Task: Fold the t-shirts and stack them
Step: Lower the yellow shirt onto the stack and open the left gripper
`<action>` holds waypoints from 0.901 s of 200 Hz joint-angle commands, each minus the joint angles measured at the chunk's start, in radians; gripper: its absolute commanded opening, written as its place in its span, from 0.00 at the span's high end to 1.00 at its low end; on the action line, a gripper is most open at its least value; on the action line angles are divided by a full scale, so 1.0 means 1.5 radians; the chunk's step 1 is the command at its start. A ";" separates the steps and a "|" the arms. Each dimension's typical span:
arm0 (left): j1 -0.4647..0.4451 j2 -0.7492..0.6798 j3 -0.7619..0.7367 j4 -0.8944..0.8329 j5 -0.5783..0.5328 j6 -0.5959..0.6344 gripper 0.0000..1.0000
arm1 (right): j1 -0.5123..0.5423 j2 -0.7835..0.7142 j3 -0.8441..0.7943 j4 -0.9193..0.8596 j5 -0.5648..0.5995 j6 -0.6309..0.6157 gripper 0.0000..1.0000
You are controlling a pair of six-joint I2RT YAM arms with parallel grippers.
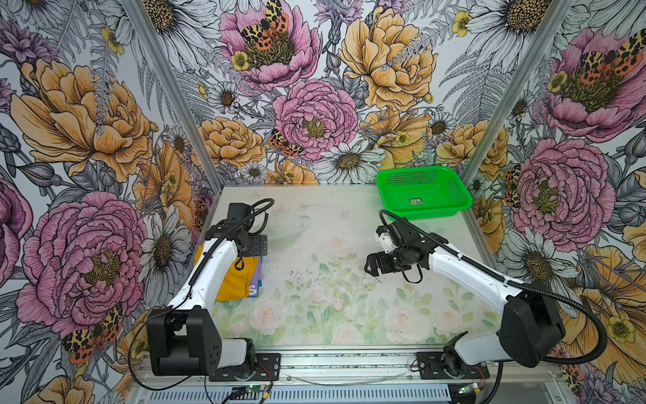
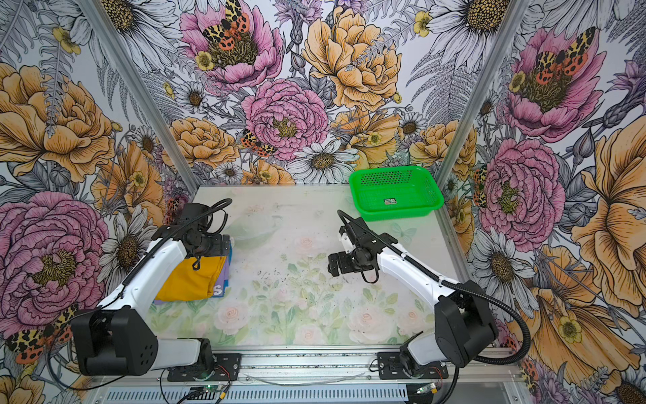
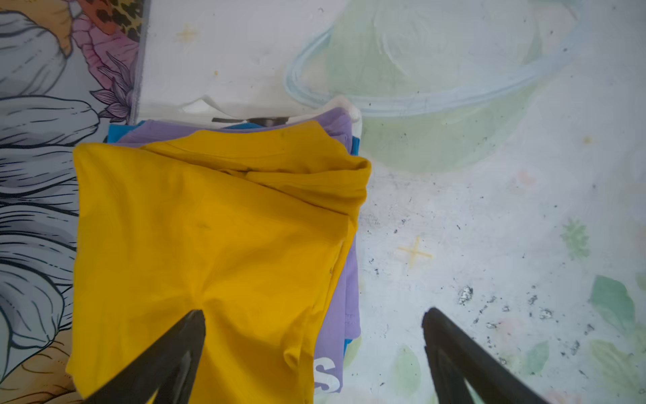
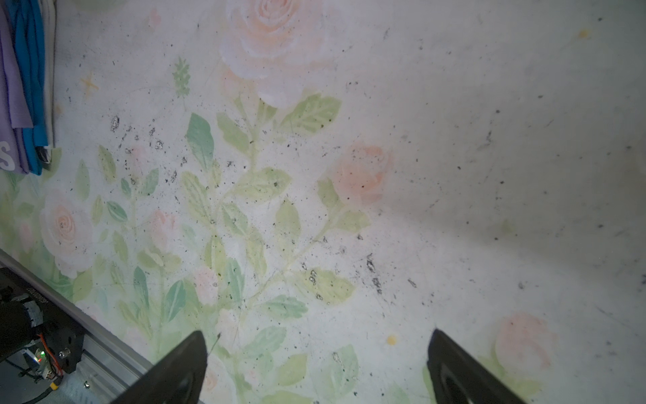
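Shirts lay in a folded pile at the left edge of the pale, flower-printed desk (image 1: 314,314), close against the left wall. On top was the plain mustard-yellow cloth t-shirt (image 3: 209,245), folded to a rough rectangle, creased, with a rolled fold along its far end. Under it sat the lavender t-shirt (image 3: 346,290). Its edge stuck out along the side toward the desk's middle, and a white printed letter S showed at its near corner. A bright blue t-shirt (image 3: 119,131) peeped out beneath the lavender one as thin strips only. A white cloth edge (image 3: 209,105) with a dark label showed under the pile at its far end.

The left hand (image 3: 313,314) hung over the pile with its two black fingers spread wide and nothing caught between them. One finger (image 3: 181,349) was over the yellow cloth, the other over the bare desk beside the pile. Whether the first touched the cloth could not be told.

The right hand (image 4: 318,334) was well apart from the shirts, above the middle of the desk and turned toward its left side. Its fingers were likewise spread wide and held nothing. In both top views a green plastic mesh basket (image 1: 433,211) stood at the far right corner of the desk, with a small label (image 1: 416,201) on its floor.
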 commanded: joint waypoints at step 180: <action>-0.066 0.188 0.027 0.129 -0.131 -0.120 0.62 | 0.003 -0.003 -0.022 0.019 0.025 0.006 0.01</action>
